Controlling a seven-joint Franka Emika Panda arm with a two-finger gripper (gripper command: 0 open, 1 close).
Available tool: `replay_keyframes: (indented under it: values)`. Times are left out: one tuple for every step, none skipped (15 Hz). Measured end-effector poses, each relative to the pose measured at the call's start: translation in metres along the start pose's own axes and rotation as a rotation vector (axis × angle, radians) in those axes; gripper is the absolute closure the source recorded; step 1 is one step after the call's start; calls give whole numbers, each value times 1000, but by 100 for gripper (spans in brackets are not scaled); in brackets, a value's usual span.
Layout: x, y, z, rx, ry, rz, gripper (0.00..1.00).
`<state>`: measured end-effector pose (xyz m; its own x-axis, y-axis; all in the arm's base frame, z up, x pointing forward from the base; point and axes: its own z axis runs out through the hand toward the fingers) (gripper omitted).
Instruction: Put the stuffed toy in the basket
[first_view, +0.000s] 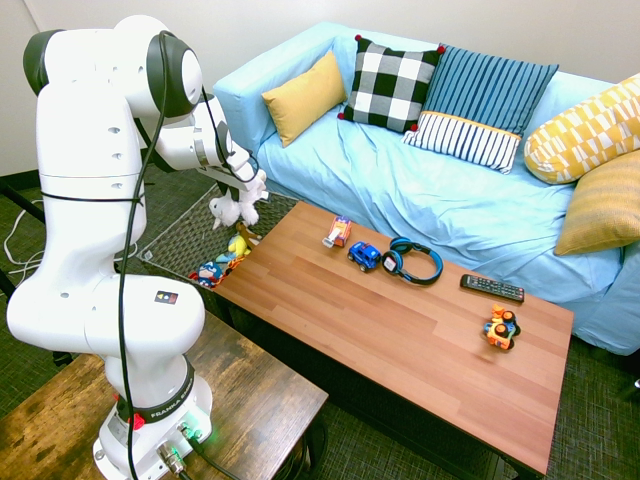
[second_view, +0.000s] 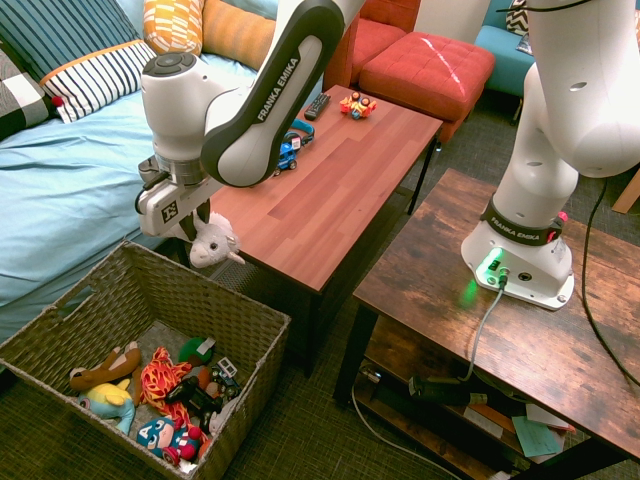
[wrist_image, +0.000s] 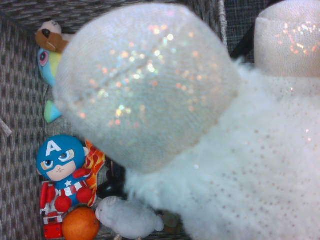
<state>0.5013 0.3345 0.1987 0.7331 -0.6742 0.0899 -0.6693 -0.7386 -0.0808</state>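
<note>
Fingers (second_view: 197, 222) hidden behind stuffed toy (second_view: 213, 242) above basket (second_view: 240, 318).

Stuffed toy (second_view: 214, 244) above basket (second_view: 245, 312)

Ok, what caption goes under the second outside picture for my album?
The claw holds the stuffed toy over the basket of toys.

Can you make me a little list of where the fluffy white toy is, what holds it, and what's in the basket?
toy: fluffy white stuffed toy, hanging in the air
held by: gripper, shut on it
place: over the basket's corner by the table
in basket: small plush toys, one with a blue mask
on table: toy cars, headphones, remote
</note>
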Motion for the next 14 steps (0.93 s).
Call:
replay_keyframes:
  values:
    - [1, -2, -1, 10, 1, 1, 100]
    - [2, -6, -1, 21, 2, 0, 100]
    - [-2, -14, 0, 35, 0, -7, 100]
    - [-10, -24, 5, 51, -2, -19, 100]
    - [-20, -35, 13, 66, -9, -31, 100]
    - [-32, -45, 23, 84, -22, -34, 100]
    - [-44, -53, 37, 101, -39, -31, 100]
    - [-54, -59, 54, 109, -55, -26, 100]
    - [-61, -64, 72, 111, -72, -18, 0]
    - [-67, -68, 89, 105, -92, -9, 0]
    - [-72, -72, 105, 99, -105, -8, 0]
    - [-75, -75, 120, 90, -114, -10, 0]
    - [-78, -78, 131, 86, -122, -15, 0]
    - [-79, -80, 140, 82, -128, -19, 0]
